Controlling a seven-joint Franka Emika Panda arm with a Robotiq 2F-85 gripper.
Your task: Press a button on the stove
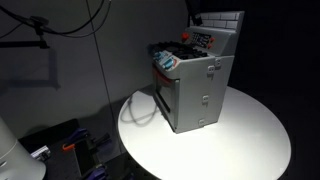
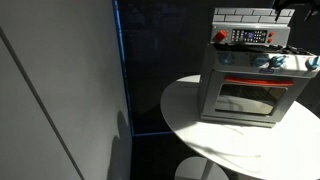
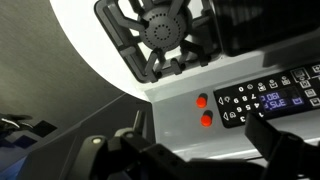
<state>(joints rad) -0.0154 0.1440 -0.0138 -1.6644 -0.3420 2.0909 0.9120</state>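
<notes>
The stove [image 2: 245, 85] is sitting on a round white worktop [image 1: 250, 145], close to its rim, with the oven door [image 2: 248, 98] facing outward, so the top is lying free for a reach from above. I am hanging my gripper [image 3: 200, 138] over the rear of the stove top, jaws standing apart with white panel showing between them and nothing being held. The wrist view is looking down onto the control strip [image 3: 275, 100], which I judge is why I am placed here: the keys are lying face-up and are asking for a downward press. One finger [image 3: 268, 135] is overlapping the strip's near edge; whether it is touching cannot be told. The stove is showing grey and boxy, with a white tiled back panel [image 2: 245, 15], a black grated burner [image 3: 160, 35], and two round red buttons [image 3: 204, 110] just beside the dark strip of small white-marked keys. Pressing with a single fingertip is looking workable to me, though a slip onto a neighbouring key is the risk.
</notes>
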